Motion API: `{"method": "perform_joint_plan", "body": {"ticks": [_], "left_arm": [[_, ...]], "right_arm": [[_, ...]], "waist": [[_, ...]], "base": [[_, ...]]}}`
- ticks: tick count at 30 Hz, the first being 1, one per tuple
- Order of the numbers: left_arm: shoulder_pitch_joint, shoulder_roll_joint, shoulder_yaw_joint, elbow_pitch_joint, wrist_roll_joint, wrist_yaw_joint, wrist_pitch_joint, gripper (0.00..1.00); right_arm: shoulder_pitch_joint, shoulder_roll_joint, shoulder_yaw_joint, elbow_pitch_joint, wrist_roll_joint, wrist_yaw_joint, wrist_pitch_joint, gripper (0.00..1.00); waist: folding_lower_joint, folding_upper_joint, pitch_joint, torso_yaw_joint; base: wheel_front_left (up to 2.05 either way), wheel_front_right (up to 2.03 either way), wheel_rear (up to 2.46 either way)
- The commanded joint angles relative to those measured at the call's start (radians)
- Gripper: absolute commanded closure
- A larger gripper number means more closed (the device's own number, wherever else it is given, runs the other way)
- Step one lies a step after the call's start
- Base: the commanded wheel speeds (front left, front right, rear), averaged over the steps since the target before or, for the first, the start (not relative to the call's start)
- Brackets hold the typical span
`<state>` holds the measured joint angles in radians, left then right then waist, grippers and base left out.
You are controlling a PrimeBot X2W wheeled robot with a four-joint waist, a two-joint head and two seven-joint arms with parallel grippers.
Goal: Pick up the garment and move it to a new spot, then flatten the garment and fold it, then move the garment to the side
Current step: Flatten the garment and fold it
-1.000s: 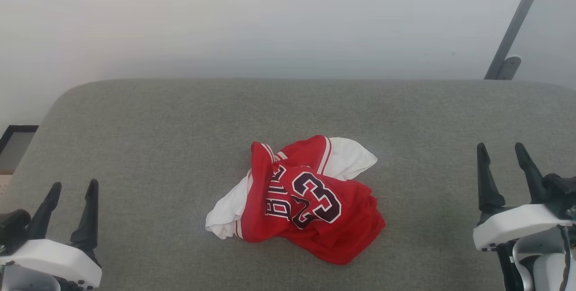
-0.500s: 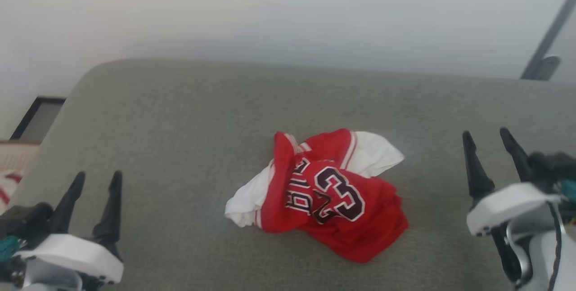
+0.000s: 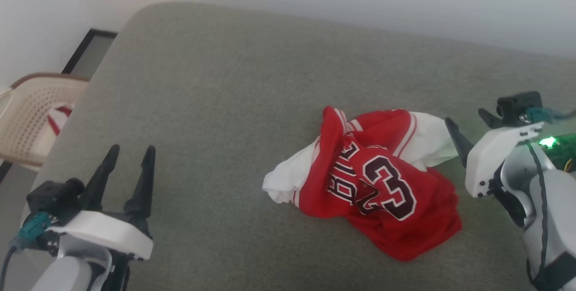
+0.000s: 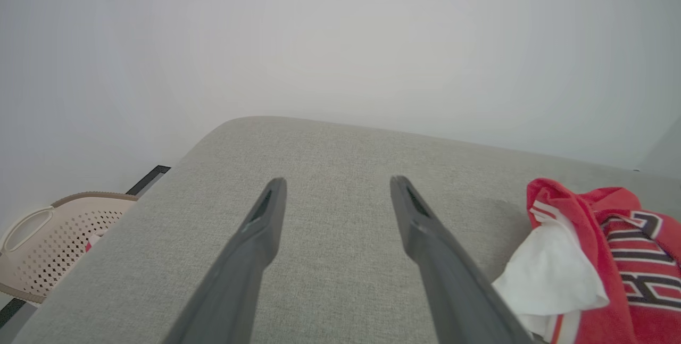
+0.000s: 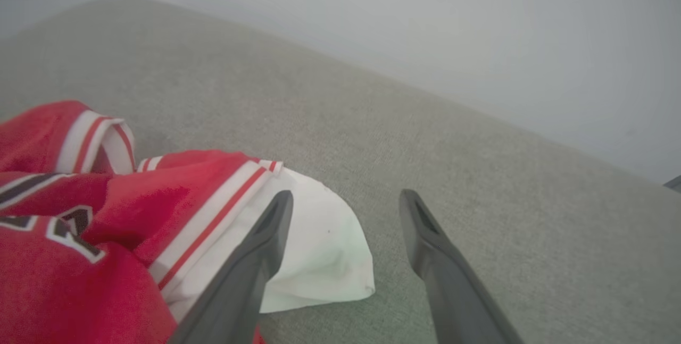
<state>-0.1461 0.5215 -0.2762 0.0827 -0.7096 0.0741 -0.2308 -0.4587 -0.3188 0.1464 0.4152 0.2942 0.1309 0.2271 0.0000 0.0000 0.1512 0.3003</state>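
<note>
We see the garment [image 3: 382,192] crumpled in a heap right of centre in the head view, on the grey fabric-covered tabletop [image 3: 216,102], its number 23 facing up. The right claw [image 3: 463,118] is much the nearer: at the right edge of the frame, spread wide and holding nothing, its dark tips just beside the white sleeve [image 3: 432,140] that sticks out at the heap's upper right. In the right wrist view one finger crosses that sleeve's edge and the other hangs over bare fabric; we cannot tell whether either touches. The left claw [image 3: 132,149], at the lower left, is likewise parted and empty, well apart from the heap with bare fabric between. The heap's longer run goes from upper left to lower right. We judge the pick-up not yet made; open room lies leftward, though a beige basket [image 3: 40,102] stands beyond the tabletop's left edge
</note>
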Motion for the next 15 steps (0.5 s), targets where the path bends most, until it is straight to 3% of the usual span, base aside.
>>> {"method": "perform_joint_plan", "body": {"ticks": [1, 7, 14, 15], "left_arm": [[-0.016, -0.006, -0.001, 0.003, 0.014, -0.002, -0.004, 0.0], [-0.065, -0.05, -0.022, 0.038, 0.019, -0.021, -0.018, 0.0], [-0.109, -0.083, -0.022, 0.087, 0.021, -0.051, -0.028, 0.0], [-0.112, -0.085, -0.02, 0.095, 0.022, -0.054, -0.029, 0.0]], "right_arm": [[-0.015, -0.003, 0.003, 0.011, 0.014, 0.0, 0.016, 0.0], [-0.105, -0.06, 0.111, 0.15, 0.069, 0.0, 0.215, 0.0], [-0.156, -0.07, 0.189, 0.283, 0.141, 0.0, 0.364, 0.0], [-0.162, -0.071, 0.203, 0.293, 0.148, 0.0, 0.374, 0.24]], "waist": [[0.0, 0.0, 0.03, 0.027], [0.0, 0.0, 0.077, 0.06], [0.0, 0.0, 0.108, 0.076], [0.0, 0.0, 0.109, 0.077]], "base": [[0.0, 0.0, 0.0], [0.0, 0.0, 0.0], [0.0, 0.0, 0.0], [0.0, 0.0, 0.0]]}}
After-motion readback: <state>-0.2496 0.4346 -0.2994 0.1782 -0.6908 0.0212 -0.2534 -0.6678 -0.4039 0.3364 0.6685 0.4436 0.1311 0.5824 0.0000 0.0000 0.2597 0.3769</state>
